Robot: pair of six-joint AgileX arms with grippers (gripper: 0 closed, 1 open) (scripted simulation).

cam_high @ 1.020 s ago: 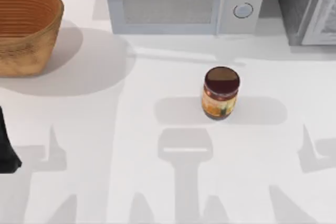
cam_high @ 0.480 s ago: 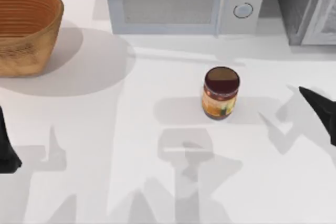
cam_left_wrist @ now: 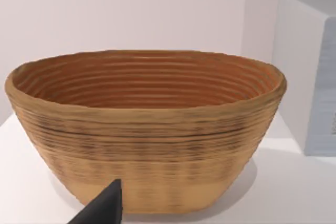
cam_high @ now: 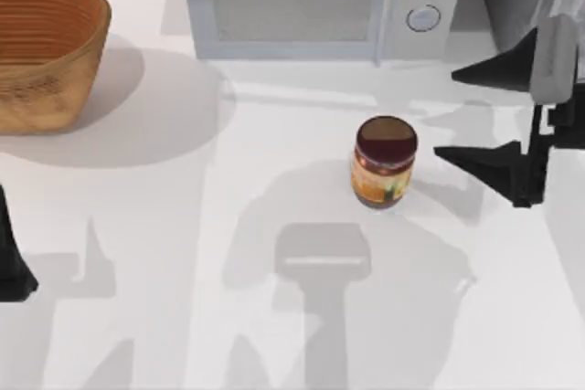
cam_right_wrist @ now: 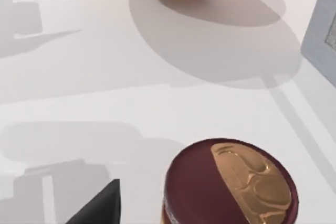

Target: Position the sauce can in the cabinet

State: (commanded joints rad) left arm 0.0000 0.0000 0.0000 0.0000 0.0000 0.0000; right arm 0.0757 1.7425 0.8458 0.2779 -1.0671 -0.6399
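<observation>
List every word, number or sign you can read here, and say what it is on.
None can be read.
The small maroon-topped sauce can: its orange-yellow label is too blurred to read.
The light grey microwave: its two round knobs carry no legible marks.

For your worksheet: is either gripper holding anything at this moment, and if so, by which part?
Nothing is held. The right gripper is open beside the sauce can, not touching it; the left gripper is parked at the table's left edge.
</observation>
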